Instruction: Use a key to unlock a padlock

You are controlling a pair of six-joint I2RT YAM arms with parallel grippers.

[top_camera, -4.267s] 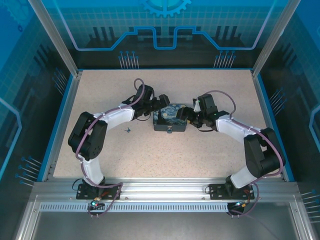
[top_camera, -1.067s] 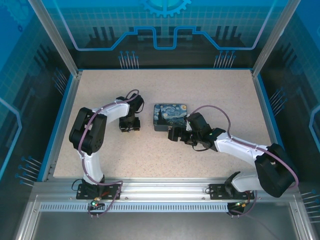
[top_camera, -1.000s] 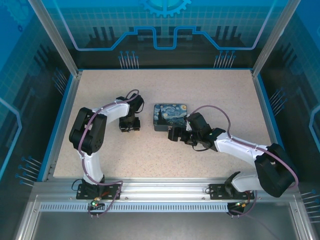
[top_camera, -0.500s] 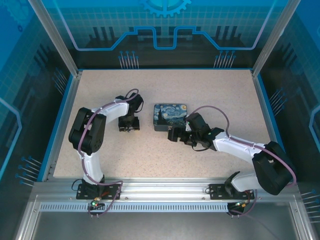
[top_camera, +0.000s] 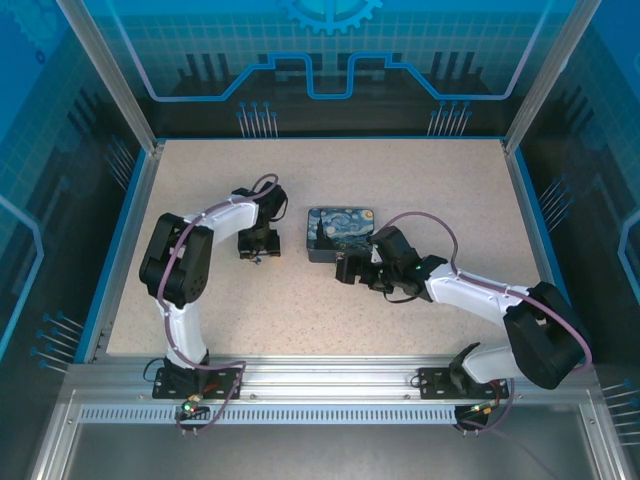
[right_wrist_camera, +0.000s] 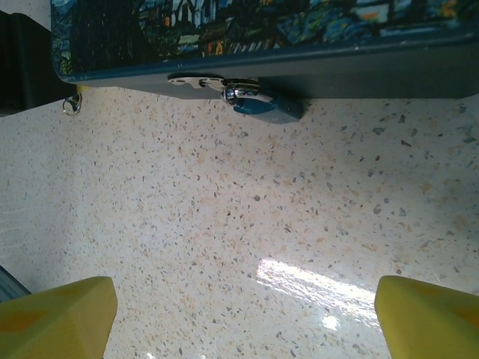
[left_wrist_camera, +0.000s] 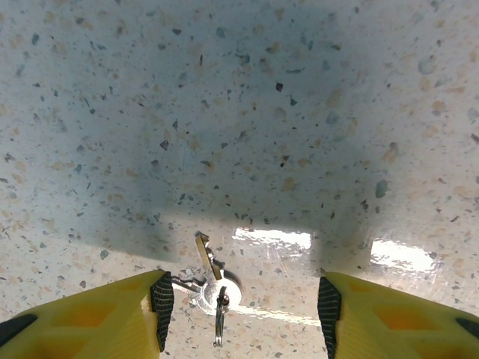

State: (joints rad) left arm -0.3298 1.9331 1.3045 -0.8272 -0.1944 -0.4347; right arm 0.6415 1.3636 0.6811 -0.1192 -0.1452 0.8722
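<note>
Speckled desk [left_wrist_camera: 299, 112]: key [left_wrist_camera: 203, 253] flat between parted fingers of left tool [left_wrist_camera: 245, 303], ungripped. Padlock [right_wrist_camera: 263, 105] shut on box [right_wrist_camera: 314, 56] hasp, facing right tool [right_wrist_camera: 243, 299], likewise parted. 3 steps left: grasp, insert, turn.

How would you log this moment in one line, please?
left fingers open over key | right fingers open facing padlock | padlock on box

- Padlock [right_wrist_camera: 263, 105]: small blue-grey body with a silver shackle hooked into the painted box's [right_wrist_camera: 299, 30] hasp, resting on the desk [right_wrist_camera: 262, 224].
- Key [left_wrist_camera: 203, 253]: small and silver with a round head, lying flat on the desk.
</note>
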